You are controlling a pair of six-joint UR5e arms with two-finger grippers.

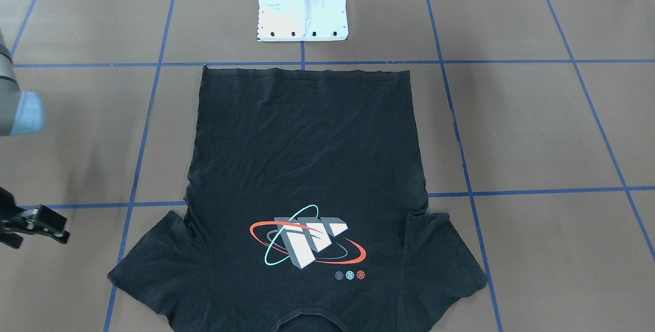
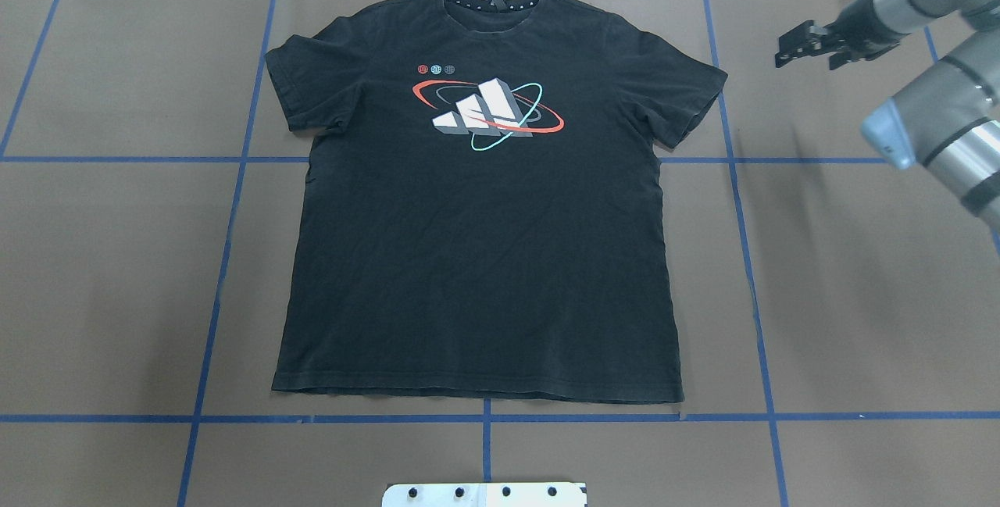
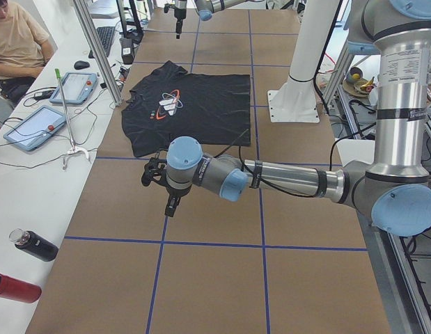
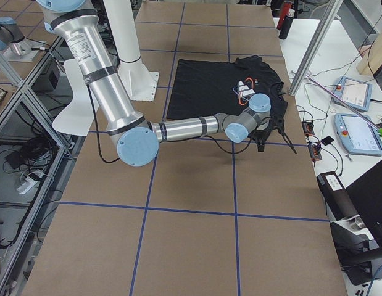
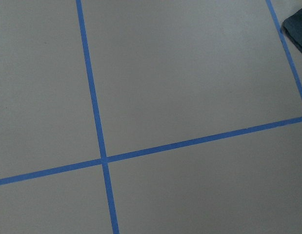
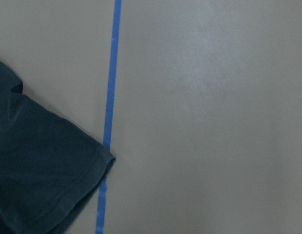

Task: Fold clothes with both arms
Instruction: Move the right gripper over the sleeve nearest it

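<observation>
**Both pincers clear of the shirt**

My right pincer point(image 2: 783, 52) hangs with its jaws apart, near a sleeve point(image 6: 43, 170) whose corner touches a blue tape line point(image 6: 110, 97). My left pincer point(image 3: 161, 193) hovers over the brown counter point(image 2: 844, 296) off the opposite sleeve; it is parted too. The black T-shirt point(image 2: 484, 257) lies flat, print up, with its hem toward my white pedestal point(image 1: 302, 9). Past the collar edge, a person point(image 3: 17, 42) sits at a white side table point(image 3: 20, 181) with tablets point(image 3: 34, 129) and two bottles point(image 3: 34, 245).

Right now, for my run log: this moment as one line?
T-shirt: flat, graphic up, unfolded | right gripper: open, off T-shirt | left gripper: open, off T-shirt
</observation>
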